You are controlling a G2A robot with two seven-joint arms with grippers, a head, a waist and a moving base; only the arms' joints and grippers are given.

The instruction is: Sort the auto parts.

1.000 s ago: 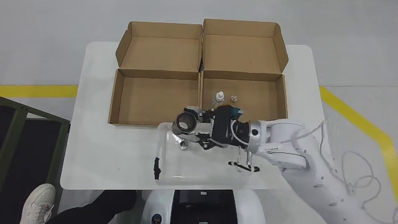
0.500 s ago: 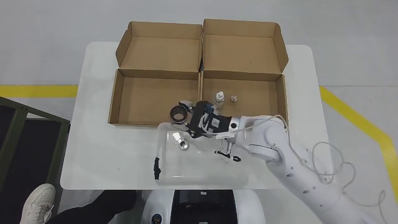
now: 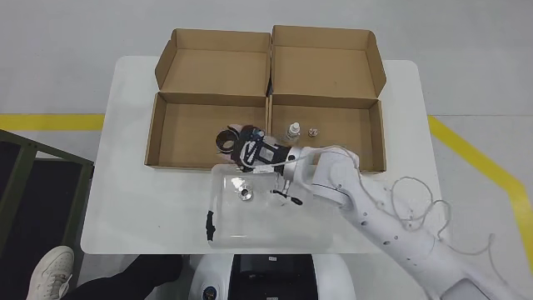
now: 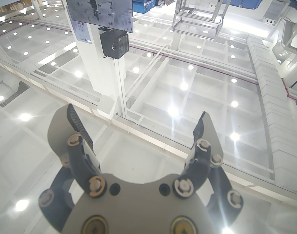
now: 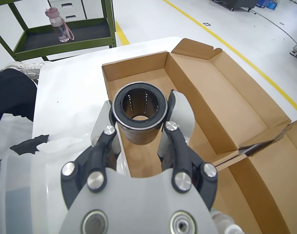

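Over the left box (image 3: 187, 133), right fingers (image 5: 182, 115) clamp a black bearing (image 5: 140, 113) (left fingers (image 4: 76, 125) spread, empty).

You find the floor of the left box (image 3: 191, 133) bare, with free room around the right gripper (image 5: 140, 104) and its bearing (image 3: 226, 140). The dividing wall (image 3: 268, 112) stands just beside them; beyond it a white bottle (image 3: 292, 130) and a small metal part (image 3: 314, 131) stand in the left half of the right box (image 3: 350, 137).
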